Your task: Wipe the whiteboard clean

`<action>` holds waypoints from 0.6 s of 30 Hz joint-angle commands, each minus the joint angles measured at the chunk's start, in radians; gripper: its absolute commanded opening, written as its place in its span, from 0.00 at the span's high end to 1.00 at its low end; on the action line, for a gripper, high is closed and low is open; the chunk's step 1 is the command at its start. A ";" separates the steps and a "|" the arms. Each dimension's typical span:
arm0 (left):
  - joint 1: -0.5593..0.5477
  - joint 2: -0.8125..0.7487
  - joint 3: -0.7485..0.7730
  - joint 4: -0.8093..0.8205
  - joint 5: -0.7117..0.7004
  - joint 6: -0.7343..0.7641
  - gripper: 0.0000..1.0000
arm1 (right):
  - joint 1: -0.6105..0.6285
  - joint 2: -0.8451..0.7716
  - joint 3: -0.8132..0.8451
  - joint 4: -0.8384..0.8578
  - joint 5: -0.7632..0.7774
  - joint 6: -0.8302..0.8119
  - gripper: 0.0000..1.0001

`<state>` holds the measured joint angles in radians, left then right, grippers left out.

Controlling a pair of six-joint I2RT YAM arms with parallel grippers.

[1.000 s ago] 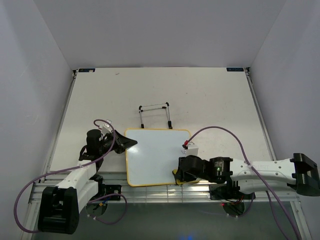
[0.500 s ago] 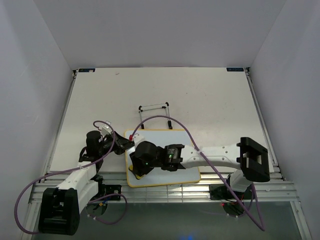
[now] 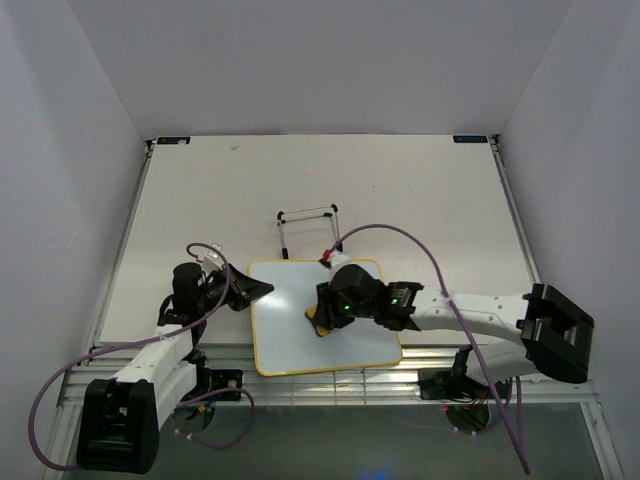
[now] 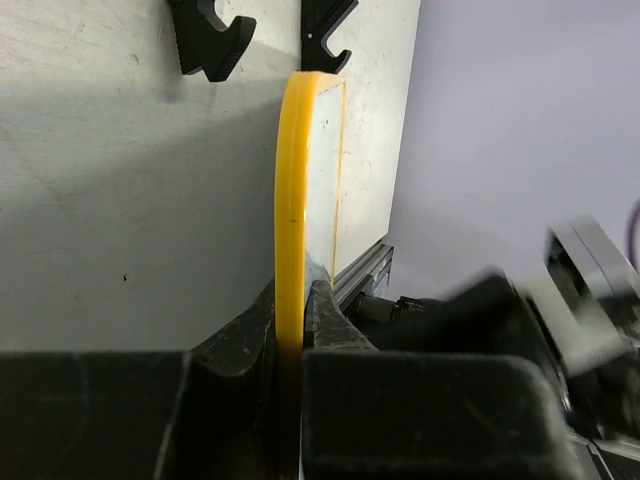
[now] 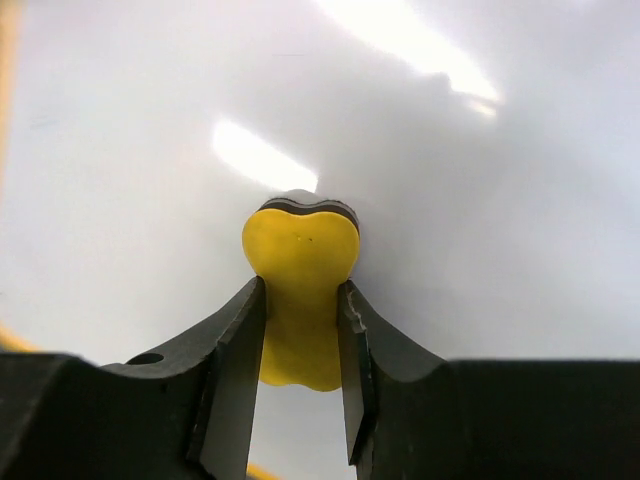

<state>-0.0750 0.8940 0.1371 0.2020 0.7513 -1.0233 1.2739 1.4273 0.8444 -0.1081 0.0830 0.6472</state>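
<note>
Eraser (image 5: 300,250) is mostly hidden from above by my right end effector (image 5: 300,295), which is pinching it. Left end effector (image 4: 291,300) clamps the whiteboard (image 3: 290,335) frame. Right one slid in from the board's left.

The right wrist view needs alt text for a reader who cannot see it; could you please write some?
The right gripper is shut on a yellow eraser, its dark end set against the glossy whiteboard, which shows no writing here. A strip of the board's yellow frame runs down the left edge.

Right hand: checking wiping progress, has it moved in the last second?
Yes: the right hand went from the whiteboard's near right corner toward its middle, nearer the stand.
</note>
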 commanded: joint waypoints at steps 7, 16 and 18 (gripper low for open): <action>0.001 -0.004 0.025 -0.171 -0.162 0.072 1.00 | -0.464 -0.287 -0.531 -0.196 -0.195 -0.018 0.89; 0.001 -0.036 0.030 -0.197 -0.158 0.077 1.00 | -0.636 -0.278 -0.466 -0.328 -0.222 -0.093 0.89; 0.001 -0.044 0.035 -0.234 -0.159 0.083 1.00 | -0.653 -0.239 -0.456 -0.332 -0.235 -0.100 0.89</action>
<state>-0.0761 0.8524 0.1604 0.1406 0.7483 -1.0210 0.6445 1.1034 0.4385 -0.1768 -0.1608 0.6289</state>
